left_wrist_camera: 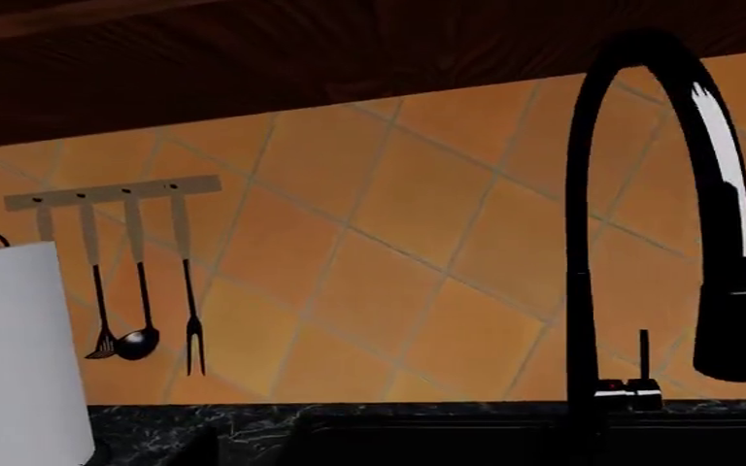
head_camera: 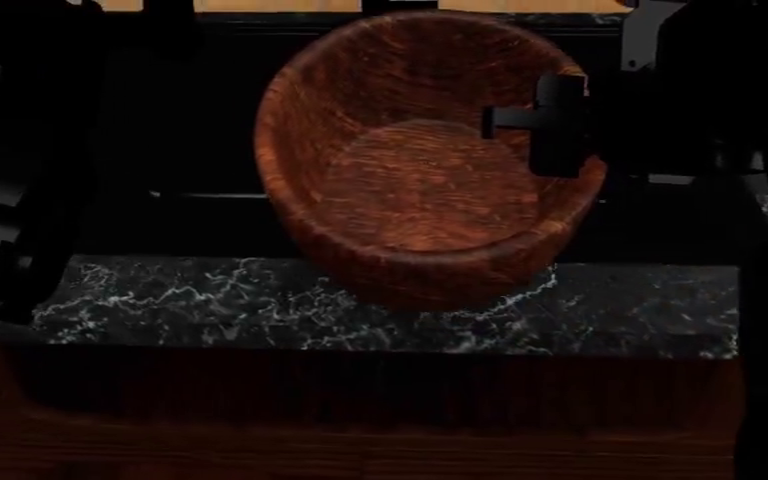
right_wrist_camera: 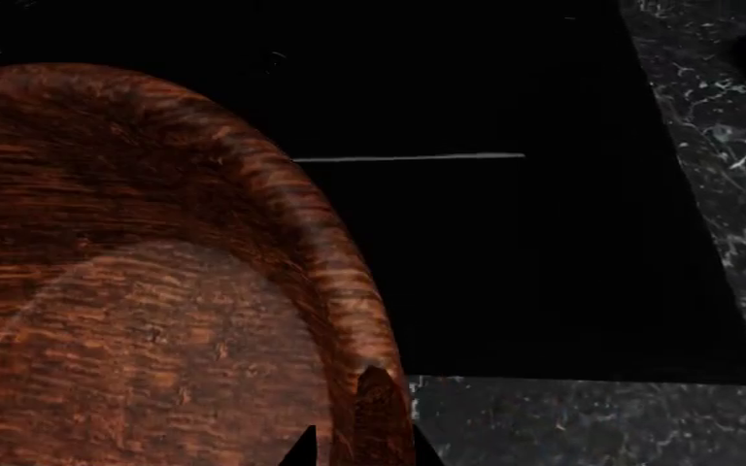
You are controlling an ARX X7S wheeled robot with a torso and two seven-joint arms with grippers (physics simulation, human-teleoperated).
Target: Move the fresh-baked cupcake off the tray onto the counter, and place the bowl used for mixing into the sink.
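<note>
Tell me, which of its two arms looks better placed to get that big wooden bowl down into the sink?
The right. Its gripper already pinches the bowl by the rim, tilted above the sink. The left wrist camera shows the faucet and wall tiles, so that arm seems pointed away from the bowl.

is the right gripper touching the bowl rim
Touching. The right wrist view shows the right gripper with its dark fingertips on either side of the bowl wall, pinching the rim with no gap.

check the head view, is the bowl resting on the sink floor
No, the bowl hangs tilted above the counter edge, its rim pinched by the right hand.
</note>
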